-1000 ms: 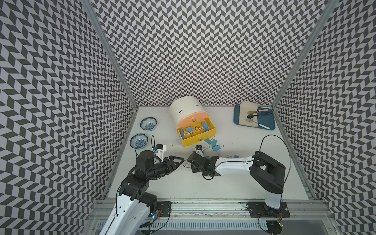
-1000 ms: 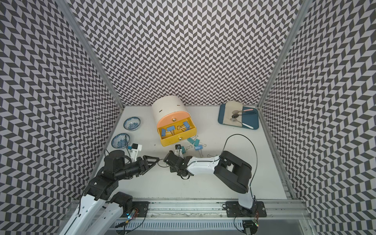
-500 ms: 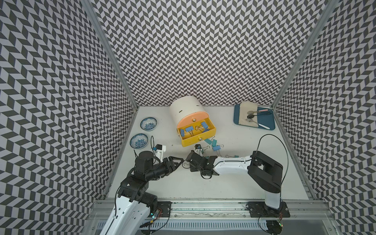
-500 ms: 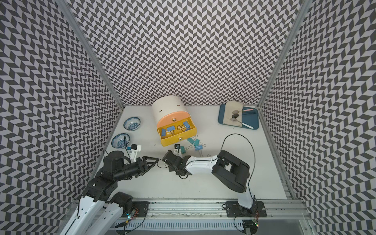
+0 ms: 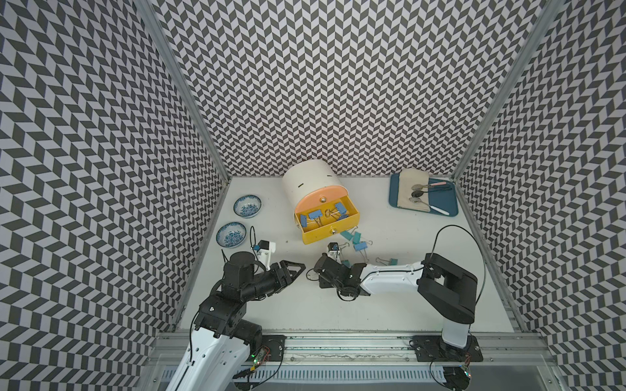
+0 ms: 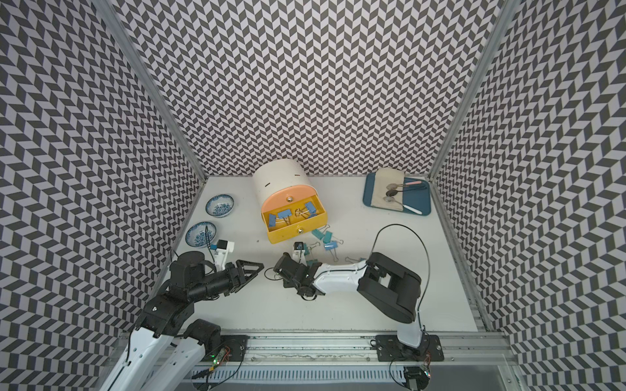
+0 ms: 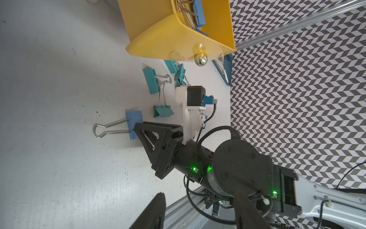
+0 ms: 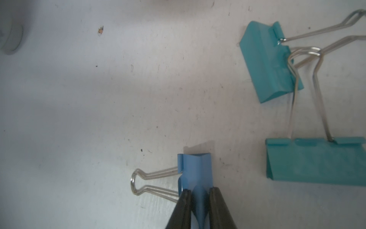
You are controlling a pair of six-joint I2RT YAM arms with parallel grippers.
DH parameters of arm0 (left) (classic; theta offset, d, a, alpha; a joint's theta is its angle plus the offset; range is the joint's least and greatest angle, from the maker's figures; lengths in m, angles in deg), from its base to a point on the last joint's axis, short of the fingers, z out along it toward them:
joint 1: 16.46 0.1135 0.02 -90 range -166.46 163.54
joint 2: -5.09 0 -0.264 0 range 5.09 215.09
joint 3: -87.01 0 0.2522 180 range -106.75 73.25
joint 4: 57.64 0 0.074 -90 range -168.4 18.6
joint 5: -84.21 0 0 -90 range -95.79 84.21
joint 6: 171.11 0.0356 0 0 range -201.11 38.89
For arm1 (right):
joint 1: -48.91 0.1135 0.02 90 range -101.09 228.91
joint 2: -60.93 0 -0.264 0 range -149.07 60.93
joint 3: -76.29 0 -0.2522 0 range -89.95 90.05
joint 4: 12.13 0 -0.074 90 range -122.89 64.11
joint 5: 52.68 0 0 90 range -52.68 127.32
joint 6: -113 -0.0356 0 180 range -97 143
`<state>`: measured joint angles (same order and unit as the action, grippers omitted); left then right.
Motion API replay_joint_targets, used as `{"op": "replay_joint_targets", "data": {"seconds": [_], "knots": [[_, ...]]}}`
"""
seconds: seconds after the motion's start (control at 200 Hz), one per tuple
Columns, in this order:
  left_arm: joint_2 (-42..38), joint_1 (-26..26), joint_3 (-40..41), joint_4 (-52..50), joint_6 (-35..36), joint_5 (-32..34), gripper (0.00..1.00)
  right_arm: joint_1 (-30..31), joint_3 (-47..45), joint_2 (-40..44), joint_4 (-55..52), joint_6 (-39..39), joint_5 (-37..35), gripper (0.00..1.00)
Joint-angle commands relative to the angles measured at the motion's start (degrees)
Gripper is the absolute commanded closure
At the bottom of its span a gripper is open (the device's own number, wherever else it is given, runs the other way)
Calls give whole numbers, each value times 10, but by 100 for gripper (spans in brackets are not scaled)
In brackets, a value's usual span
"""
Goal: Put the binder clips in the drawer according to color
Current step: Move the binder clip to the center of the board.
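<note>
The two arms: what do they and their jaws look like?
Both arms mix black joint housings with white shells: the left arm and right arm alike. The jaws are black, triangular open frames. Each wrist carries a white bracket with a small black camera. A thin black cable loops over the right arm; green lights glow on it.
</note>
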<state>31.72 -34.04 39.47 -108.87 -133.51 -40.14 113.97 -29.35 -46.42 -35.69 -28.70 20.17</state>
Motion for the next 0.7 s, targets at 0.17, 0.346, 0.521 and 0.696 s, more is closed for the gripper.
{"op": "replay_joint_targets", "data": {"seconds": [0.17, 0.346, 0.521, 0.696], "knots": [[-17, 3, -16, 3, -5, -1, 41, 39, -60, 54, -18, -16, -3, 82], [-19, 3, -16, 5, -7, -1, 41, 71, -91, 93, -17, -39, -7, 77], [-18, 3, -19, 6, -6, -2, 41, 85, -84, 104, -27, -50, -20, 65], [-21, 3, -25, 2, -6, -2, 41, 87, -46, 92, -48, -40, -35, 59]]}}
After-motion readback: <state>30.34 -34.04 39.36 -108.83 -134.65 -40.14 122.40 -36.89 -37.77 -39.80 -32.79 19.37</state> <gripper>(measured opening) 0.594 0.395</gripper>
